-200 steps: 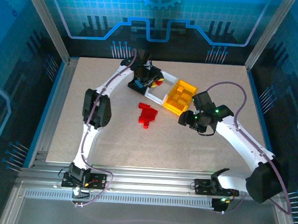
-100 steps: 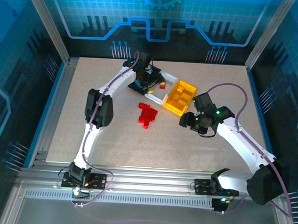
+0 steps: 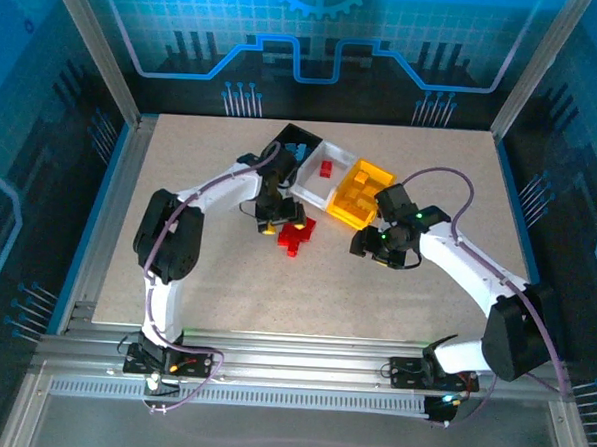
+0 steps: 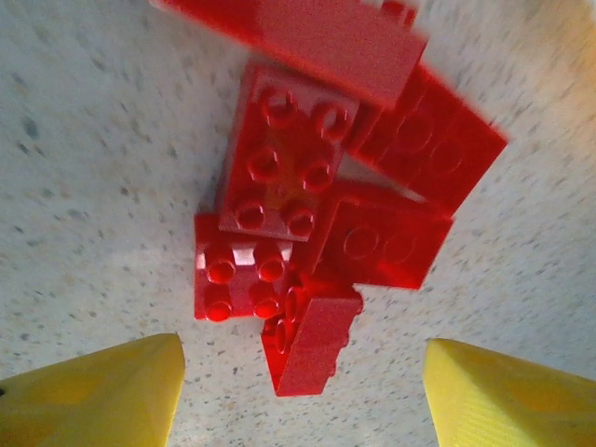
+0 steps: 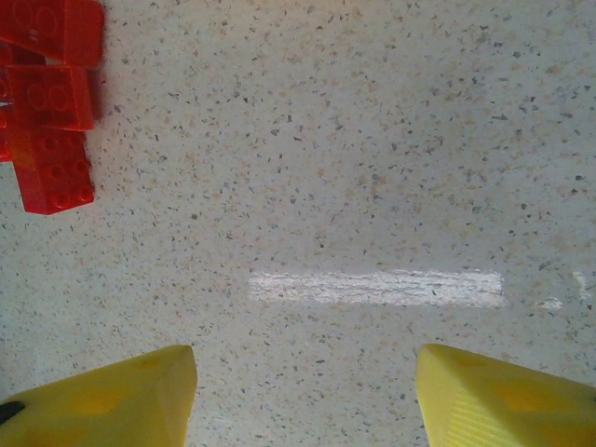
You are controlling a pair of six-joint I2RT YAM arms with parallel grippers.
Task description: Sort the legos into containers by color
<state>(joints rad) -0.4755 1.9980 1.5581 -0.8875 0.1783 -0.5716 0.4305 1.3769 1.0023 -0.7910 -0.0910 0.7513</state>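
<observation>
While the left pincer [image 4: 303, 374] gapes empty, glossy studded red legos [image 4: 279, 168] lie overlapping.

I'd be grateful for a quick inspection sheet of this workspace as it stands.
Surface: speckled beige tabletop.
Job's things: red legos heaped loose; red brick in white bin; yellow bricks in yellow bin; black bin contents unclear.
Clutter: nothing seen.
Grippers: left gripper open over the red legos; right gripper open over bare tabletop.
Cables: purple cables along both arms.
Surroundings: blue-lit walls, metal frame.
</observation>
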